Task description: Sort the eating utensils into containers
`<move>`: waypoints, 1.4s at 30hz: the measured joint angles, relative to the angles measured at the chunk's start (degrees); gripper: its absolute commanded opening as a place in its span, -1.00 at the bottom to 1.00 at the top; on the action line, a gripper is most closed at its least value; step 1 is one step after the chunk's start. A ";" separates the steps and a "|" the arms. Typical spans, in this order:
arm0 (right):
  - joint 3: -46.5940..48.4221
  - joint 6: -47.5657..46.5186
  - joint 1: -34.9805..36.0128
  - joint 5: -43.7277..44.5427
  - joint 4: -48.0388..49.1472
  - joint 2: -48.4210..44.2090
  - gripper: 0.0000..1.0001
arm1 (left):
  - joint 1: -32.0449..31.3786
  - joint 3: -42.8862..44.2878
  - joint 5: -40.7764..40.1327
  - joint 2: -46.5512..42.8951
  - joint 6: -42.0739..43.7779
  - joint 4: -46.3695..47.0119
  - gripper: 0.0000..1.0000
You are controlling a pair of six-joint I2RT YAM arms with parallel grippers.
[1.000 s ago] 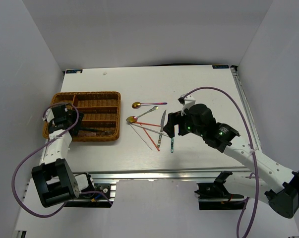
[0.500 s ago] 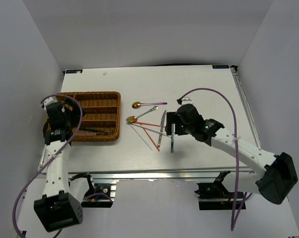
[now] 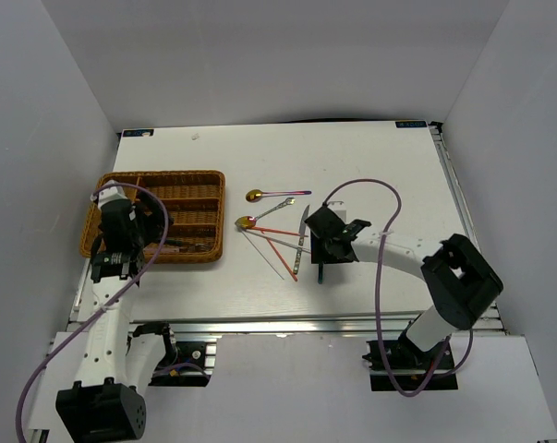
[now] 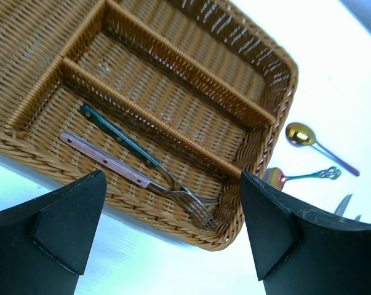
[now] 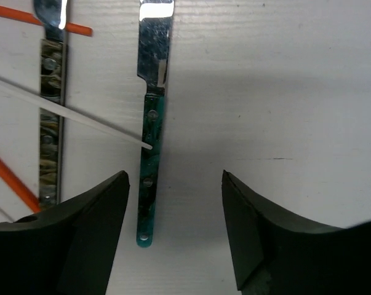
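The brown wicker tray (image 3: 158,189) sits at the table's left. Its near slot holds a green-handled fork (image 4: 119,137) and a pink-handled fork (image 4: 102,160). My left gripper (image 3: 141,242) is open and empty above the tray's left end. My right gripper (image 3: 322,249) is open, low over the table. A green-handled knife (image 5: 149,166) lies between its jaws, close to the left finger. A mottled-handled knife (image 5: 51,110), a silver chopstick (image 5: 68,114) and a red chopstick (image 5: 13,178) lie to its left. Two gold-bowled spoons (image 3: 255,196) (image 3: 246,221) lie further left.
White walls enclose the table on three sides. The spoons also show beyond the tray's right end in the left wrist view (image 4: 302,134). The chopsticks (image 3: 273,242) cross each other and touch both knives. The right arm's purple cable (image 3: 380,194) loops over the table.
My right gripper has moved down and in over the green-handled knife, with the arm folded back. My left gripper has risen and turned over the tray's left end.
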 measured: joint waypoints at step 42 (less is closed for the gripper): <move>-3.58 -6.45 -5.14 -16.41 2.14 -23.23 -1.00 | -33.97 -9.51 23.98 9.51 -15.08 34.86 0.96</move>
